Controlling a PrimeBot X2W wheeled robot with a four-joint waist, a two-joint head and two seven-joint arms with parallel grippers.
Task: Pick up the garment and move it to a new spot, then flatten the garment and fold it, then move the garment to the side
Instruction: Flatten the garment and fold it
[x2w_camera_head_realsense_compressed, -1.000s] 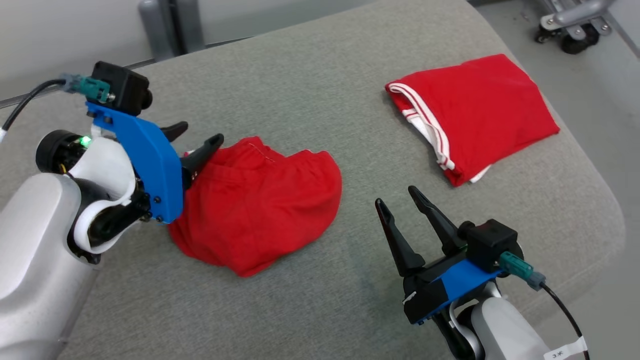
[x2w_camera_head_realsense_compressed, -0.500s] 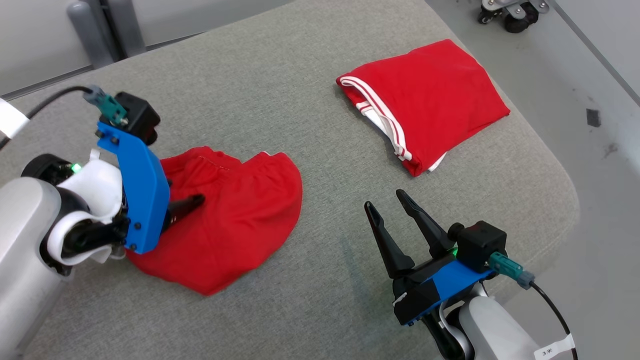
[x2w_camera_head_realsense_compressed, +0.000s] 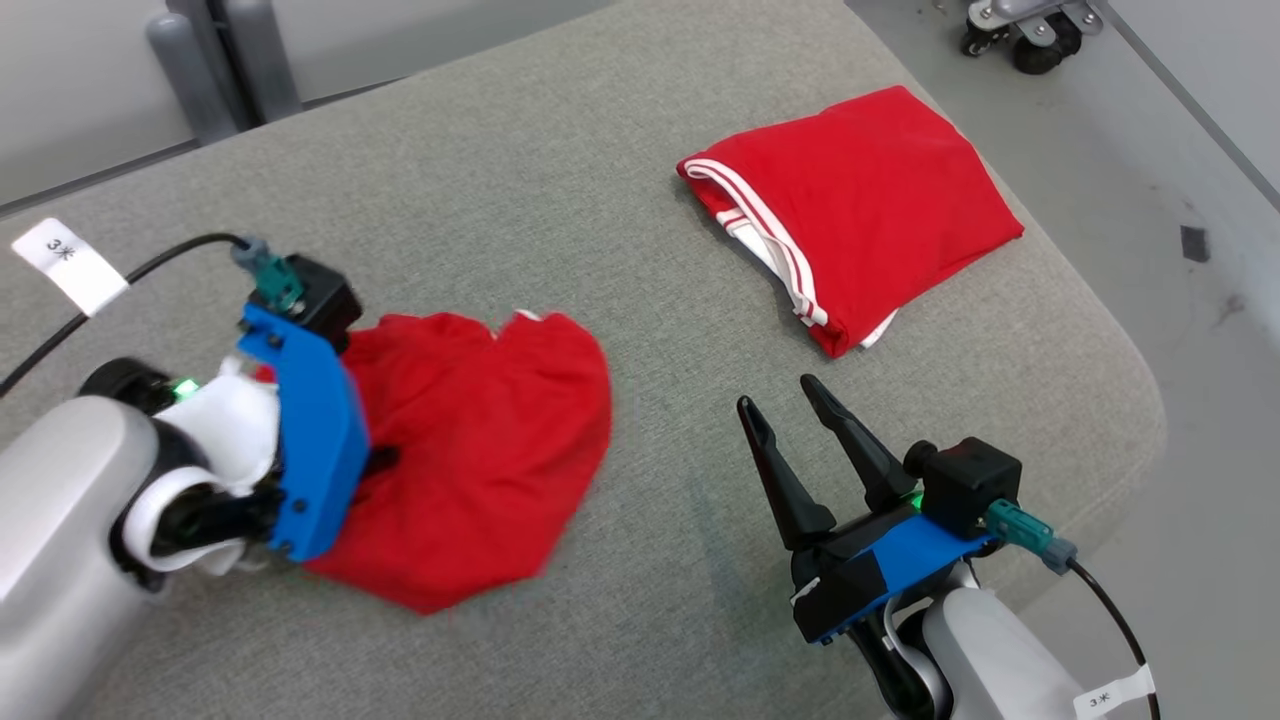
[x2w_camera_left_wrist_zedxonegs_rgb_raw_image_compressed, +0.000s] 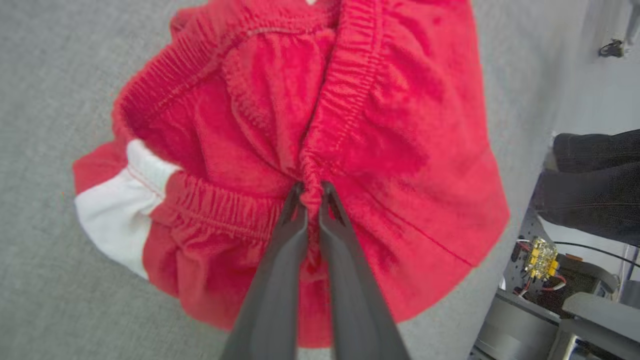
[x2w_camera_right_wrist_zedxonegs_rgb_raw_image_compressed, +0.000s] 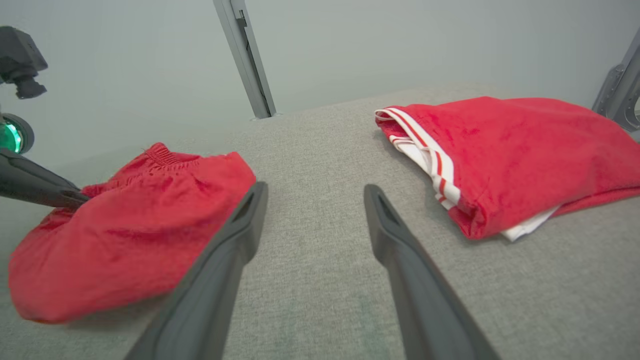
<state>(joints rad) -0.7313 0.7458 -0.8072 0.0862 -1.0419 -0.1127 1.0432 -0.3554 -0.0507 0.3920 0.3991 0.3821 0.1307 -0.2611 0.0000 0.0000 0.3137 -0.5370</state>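
On head view: crumpled garment (x2w_camera_head_realsense_compressed: 480, 440) lies front-left on the grey pad (x2w_camera_head_realsense_compressed: 600, 200). Left gripper (x2w_camera_head_realsense_compressed: 383, 460) is at its left edge, fingertips hidden. Right gripper (x2w_camera_head_realsense_compressed: 777, 394) hovers to its right, jaws apart, empty. Folded shorts (x2w_camera_head_realsense_compressed: 860, 210) lie far right.

Left wrist: jaws pinched on the garment's (x2w_camera_left_wrist_zedxonegs_rgb_raw_image_compressed: 390, 125) elastic waistband.

Right wrist: fingers (x2w_camera_right_wrist_zedxonegs_rgb_raw_image_compressed: 235, 240) spread over bare pad, between garment and shorts.

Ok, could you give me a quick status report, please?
Left gripper shut on shorts waistband. Right gripper open, empty. Folded garment lies apart, not in the way.
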